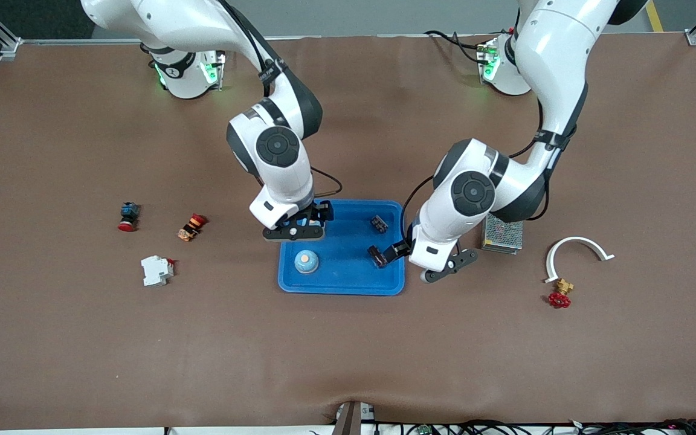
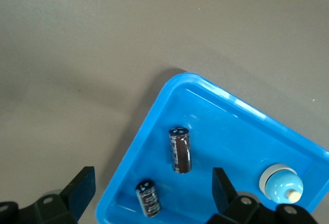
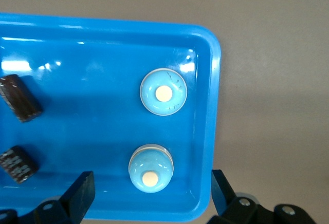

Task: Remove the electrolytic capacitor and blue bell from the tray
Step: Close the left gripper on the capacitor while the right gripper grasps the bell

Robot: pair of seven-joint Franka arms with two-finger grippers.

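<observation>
Hovering over the tray [image 1: 348,284], both pincers stood open and empty — right pincer [image 1: 299,226] above one blue bell [image 3: 150,168], left pincer [image 1: 384,254] over the capacitors' end. Two bells and two electrolytic capacitors [image 2: 180,150] lay in the tray — mid-table [image 1: 82,338].

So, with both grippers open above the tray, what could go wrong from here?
1. Two blue bells sit close together near the tray rim, so the right gripper may nudge one.
2. Two capacitors lie close together under the left gripper, so its fingers could catch both.
</observation>
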